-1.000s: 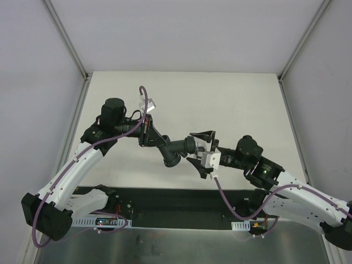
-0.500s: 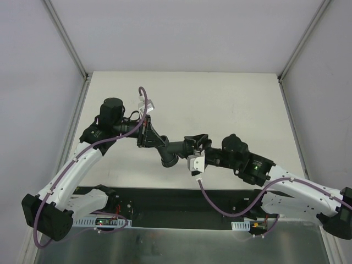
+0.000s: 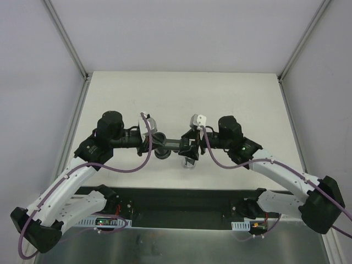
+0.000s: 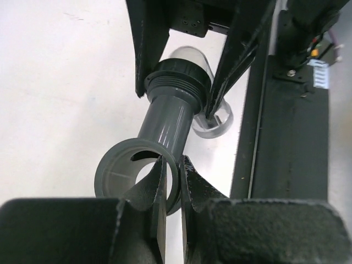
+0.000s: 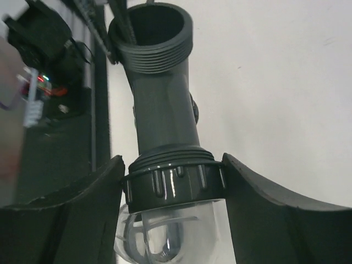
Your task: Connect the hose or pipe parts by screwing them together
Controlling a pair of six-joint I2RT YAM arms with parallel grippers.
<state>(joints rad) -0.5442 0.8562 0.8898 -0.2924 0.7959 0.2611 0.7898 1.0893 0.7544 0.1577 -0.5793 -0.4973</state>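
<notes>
A dark grey pipe fitting [image 3: 171,144] [image 4: 165,118] [image 5: 162,110] hangs level above the table between both arms. My left gripper [image 3: 153,143] [image 4: 173,170] is shut on the wall of its flared socket [image 4: 132,173], one finger inside the bore and one outside. On the other end sits the clear connector [image 4: 187,55] [image 5: 176,231] with its ribbed grey nut [image 5: 173,184]. My right gripper [image 3: 188,144] [image 5: 173,184] is shut on that nut, a finger pressed to each side. The fitting's threaded open branch [image 5: 154,33] points toward the right wrist camera.
The connector's clear part hangs over the white table [image 3: 242,99] just under the right gripper. The black base plate [image 3: 181,201] runs along the near edge. Grey walls close in the table at both sides and the back.
The right gripper came in from the right, turned and closed on the connector's nut. The left arm swung the fitting from slanted to level.
</notes>
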